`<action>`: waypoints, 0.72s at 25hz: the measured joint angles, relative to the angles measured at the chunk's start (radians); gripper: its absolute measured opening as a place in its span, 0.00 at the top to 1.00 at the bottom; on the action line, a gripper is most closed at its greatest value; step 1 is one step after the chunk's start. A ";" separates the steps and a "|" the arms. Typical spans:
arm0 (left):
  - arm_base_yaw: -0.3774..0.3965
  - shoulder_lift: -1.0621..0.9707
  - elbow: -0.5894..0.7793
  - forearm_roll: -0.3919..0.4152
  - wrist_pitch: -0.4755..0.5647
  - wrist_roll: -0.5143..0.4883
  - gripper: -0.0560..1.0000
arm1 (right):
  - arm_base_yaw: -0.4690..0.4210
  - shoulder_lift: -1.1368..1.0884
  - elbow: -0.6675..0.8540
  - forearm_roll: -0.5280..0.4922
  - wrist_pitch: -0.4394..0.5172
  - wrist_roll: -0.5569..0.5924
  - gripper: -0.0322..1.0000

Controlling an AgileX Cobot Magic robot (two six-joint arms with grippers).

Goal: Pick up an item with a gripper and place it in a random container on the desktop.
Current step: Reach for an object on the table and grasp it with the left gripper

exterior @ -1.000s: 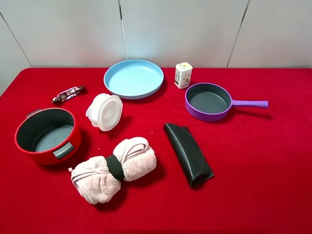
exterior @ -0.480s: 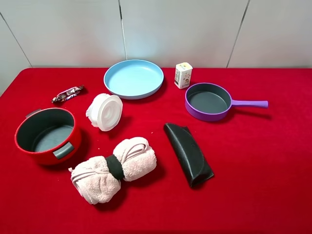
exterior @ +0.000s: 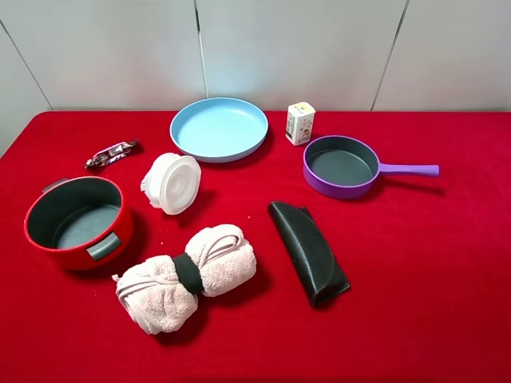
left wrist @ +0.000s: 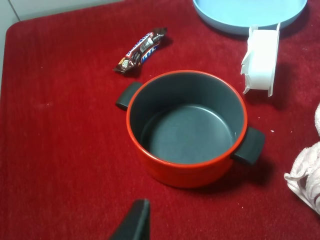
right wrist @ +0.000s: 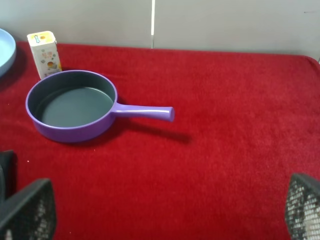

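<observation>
White food tub [exterior: 172,183] lies tipped on its side on the red cloth [exterior: 423,263], at 9 o'clock from the purple pan [exterior: 341,166]. Right gripper [right wrist: 167,207] is spread wide, holding nothing. Left gripper [left wrist: 136,220] shows one fingertip only, so its spread cannot be told.

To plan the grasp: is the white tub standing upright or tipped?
Tipped on its side: the tub rests on its rim, its round top facing sideways.

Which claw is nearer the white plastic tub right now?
Left. The left claw faces the tub across the red pot; the right claw faces the purple pan, with the tub outside its view.
</observation>
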 joint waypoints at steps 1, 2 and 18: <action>0.000 0.000 0.000 0.000 0.000 0.000 0.01 | 0.000 0.000 0.000 0.000 0.000 0.000 0.30; 0.000 0.000 0.000 0.000 0.000 0.000 0.01 | 0.000 0.000 0.000 0.000 0.000 0.000 0.30; 0.000 0.000 0.000 0.000 0.000 0.000 0.01 | 0.000 0.000 0.000 0.000 0.000 0.000 0.30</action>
